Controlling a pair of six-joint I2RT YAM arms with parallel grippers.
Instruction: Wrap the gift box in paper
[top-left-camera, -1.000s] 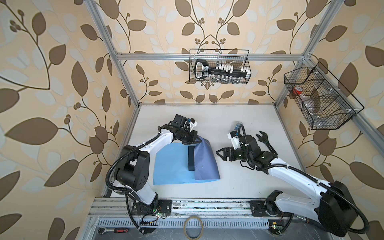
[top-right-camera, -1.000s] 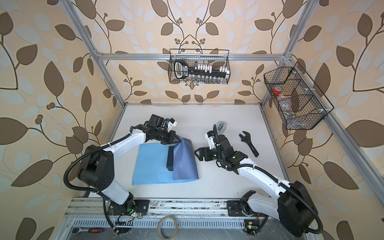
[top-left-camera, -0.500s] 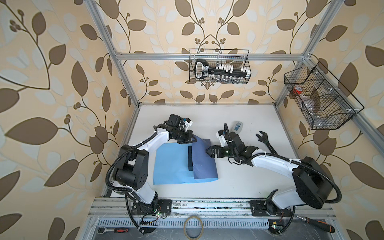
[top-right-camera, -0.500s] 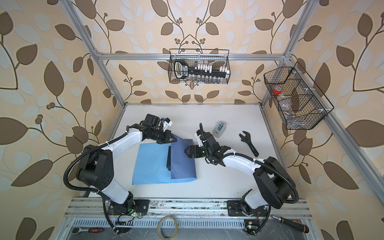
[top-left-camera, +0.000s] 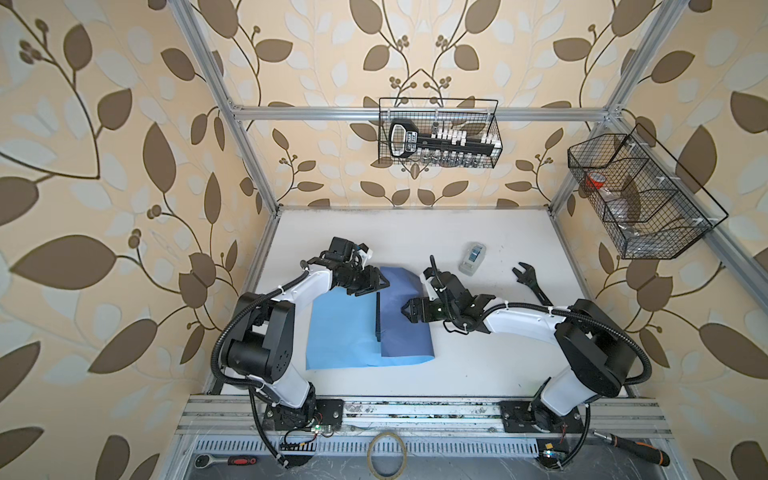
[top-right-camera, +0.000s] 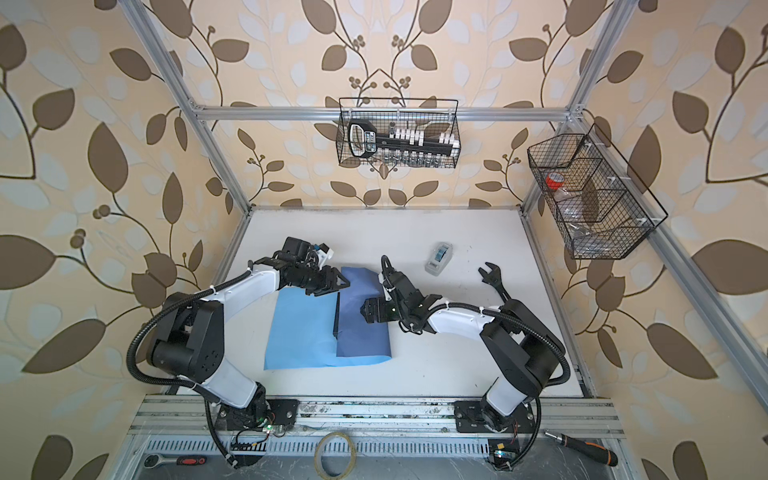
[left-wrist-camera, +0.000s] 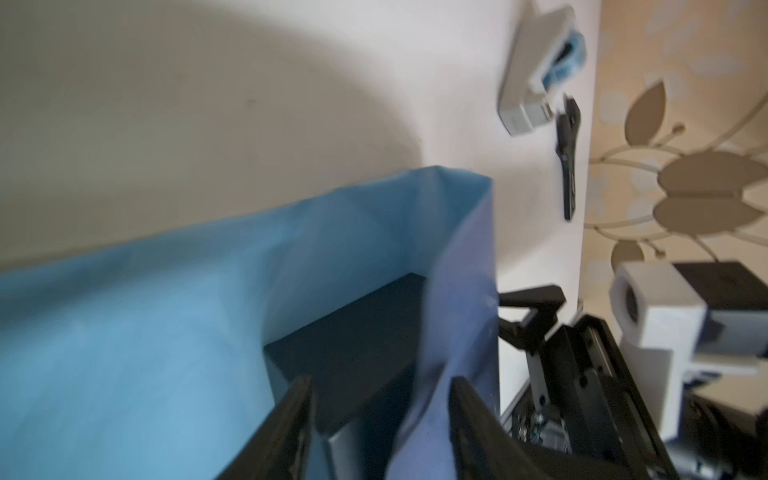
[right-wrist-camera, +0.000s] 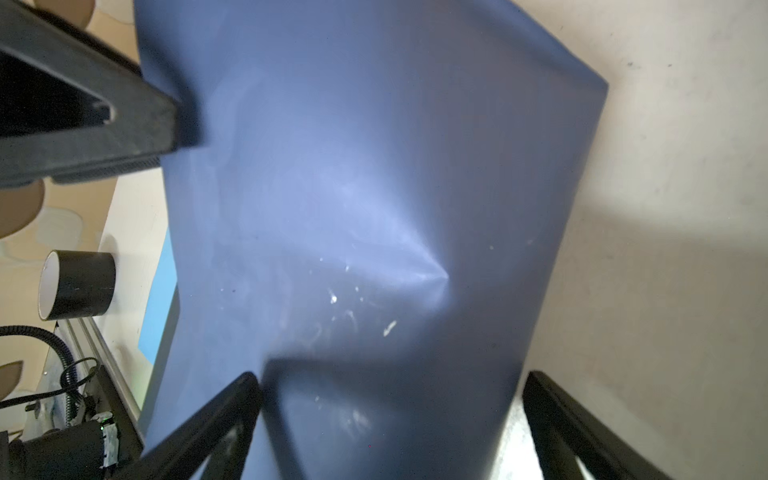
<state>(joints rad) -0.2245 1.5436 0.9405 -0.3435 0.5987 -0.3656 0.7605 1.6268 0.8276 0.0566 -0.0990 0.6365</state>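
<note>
The paper (top-left-camera: 340, 332) lies light blue on the white table, with its right part folded over as a slate-blue flap (top-left-camera: 405, 316) (top-right-camera: 361, 320) (right-wrist-camera: 374, 187). Under the flap sits the gift box; only its dark left side (top-left-camera: 378, 316) (top-right-camera: 336, 313) shows in both top views, more of it (left-wrist-camera: 353, 345) in the left wrist view. My left gripper (top-left-camera: 380, 284) (left-wrist-camera: 380, 399) is open at the flap's far left corner, the flap's edge loose between its fingers (left-wrist-camera: 469, 415). My right gripper (top-left-camera: 405, 311) (right-wrist-camera: 390, 395) stands open over the flap's right part.
A clear tape dispenser (top-left-camera: 472, 258) and a black wrench (top-left-camera: 530, 282) lie behind the right arm. Wire baskets hang on the back wall (top-left-camera: 438, 137) and right wall (top-left-camera: 640, 199). A tape ring (top-left-camera: 386, 455), a ratchet (top-left-camera: 226, 460) and a screwdriver (top-left-camera: 631, 451) lie at the front rail.
My left gripper has opened and let go of the flap's edge. My right gripper has moved left from beside the paper to over the flap, which now lies lower on the box.
</note>
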